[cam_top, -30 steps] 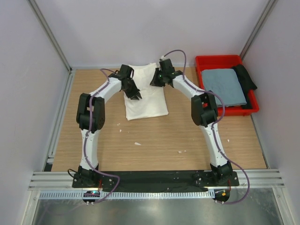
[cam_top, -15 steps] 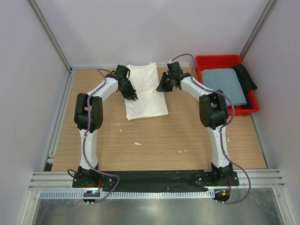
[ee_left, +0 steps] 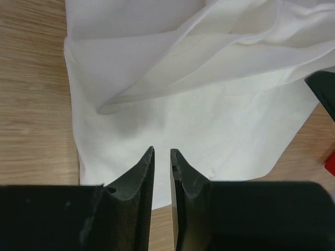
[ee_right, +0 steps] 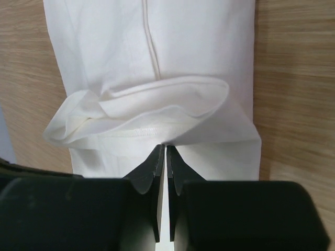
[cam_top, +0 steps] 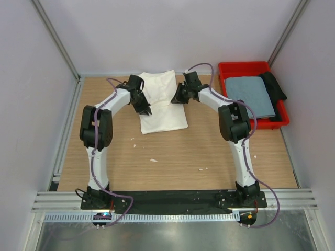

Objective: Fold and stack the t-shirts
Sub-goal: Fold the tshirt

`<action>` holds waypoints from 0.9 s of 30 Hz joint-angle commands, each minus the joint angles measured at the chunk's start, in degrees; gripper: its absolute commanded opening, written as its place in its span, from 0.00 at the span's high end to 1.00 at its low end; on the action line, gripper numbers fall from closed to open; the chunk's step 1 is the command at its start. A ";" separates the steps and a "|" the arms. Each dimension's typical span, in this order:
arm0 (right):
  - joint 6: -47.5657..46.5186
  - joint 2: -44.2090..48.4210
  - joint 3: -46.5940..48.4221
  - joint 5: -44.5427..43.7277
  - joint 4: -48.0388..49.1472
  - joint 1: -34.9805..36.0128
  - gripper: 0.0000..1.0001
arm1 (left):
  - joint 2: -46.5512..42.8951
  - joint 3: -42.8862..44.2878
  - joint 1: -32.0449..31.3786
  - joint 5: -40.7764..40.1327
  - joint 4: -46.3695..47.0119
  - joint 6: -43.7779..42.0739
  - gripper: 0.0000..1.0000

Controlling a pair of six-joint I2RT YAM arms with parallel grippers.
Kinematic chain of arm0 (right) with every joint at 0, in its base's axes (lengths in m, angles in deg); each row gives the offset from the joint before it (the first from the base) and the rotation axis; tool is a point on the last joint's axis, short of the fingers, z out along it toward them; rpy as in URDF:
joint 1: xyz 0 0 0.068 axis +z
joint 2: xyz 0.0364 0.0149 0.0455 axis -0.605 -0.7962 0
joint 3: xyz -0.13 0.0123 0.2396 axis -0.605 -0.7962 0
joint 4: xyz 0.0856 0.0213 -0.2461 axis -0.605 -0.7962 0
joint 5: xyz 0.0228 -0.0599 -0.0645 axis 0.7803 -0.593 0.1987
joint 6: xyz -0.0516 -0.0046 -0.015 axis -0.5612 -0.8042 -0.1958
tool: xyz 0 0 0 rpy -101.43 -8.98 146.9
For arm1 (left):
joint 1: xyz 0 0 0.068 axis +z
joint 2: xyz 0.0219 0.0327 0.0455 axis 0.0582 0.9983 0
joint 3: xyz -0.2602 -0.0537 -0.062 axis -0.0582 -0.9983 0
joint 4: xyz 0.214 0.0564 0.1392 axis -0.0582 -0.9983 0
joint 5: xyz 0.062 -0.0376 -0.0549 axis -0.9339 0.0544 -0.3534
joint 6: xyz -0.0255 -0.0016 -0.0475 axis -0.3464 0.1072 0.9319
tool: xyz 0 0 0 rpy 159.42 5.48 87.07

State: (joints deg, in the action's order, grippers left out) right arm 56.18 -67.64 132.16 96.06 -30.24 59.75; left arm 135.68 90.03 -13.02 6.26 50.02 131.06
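At the far middle of the wooden table (cam_top: 172, 157) one white t-shirt (cam_top: 163, 114) is laid flat, folded into a long narrow panel. Only plain white cloth, a seam and a stitched hem are turned to the cameras. Part of it is rolled back on itself into a loose, raised fold across its width. The hem of that fold is pinched by the right gripper (ee_right: 164, 147), whose fingers are pressed all but together on the cloth (only a white sliver is seen between them). The left gripper (ee_left: 162, 152) is held at the shirt's left edge, its fingers parted by a narrow slit with nothing caught in it. A second shirt, the grey-blue t-shirt (cam_top: 250, 97), is lying folded in the single red plastic bin (cam_top: 245, 65) at the table's far right corner, well apart from the white one. One black cloth (cam_top: 274, 86) is seen beside it at the bin's right wall.
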 commanded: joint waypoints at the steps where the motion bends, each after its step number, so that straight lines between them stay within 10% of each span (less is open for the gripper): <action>1: 1.14 -2.64 5.31 0.87 1.33 0.33 0.89 | -4.15 1.64 0.36 -1.31 -1.69 -1.98 0.81; 21: 2.99 -12.58 25.18 -1.15 -0.42 -0.20 0.86 | -1.26 -0.12 0.36 -0.52 1.73 -1.80 0.78; 27: 2.99 -0.11 10.90 -1.76 -1.41 0.15 0.85 | 2.52 3.48 0.36 -4.30 -0.37 -3.74 0.84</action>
State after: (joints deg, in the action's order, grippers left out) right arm 58.54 -77.04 148.60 94.92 -31.55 59.60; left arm 136.60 91.00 -13.02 4.47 49.56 129.03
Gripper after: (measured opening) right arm 0.143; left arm 0.164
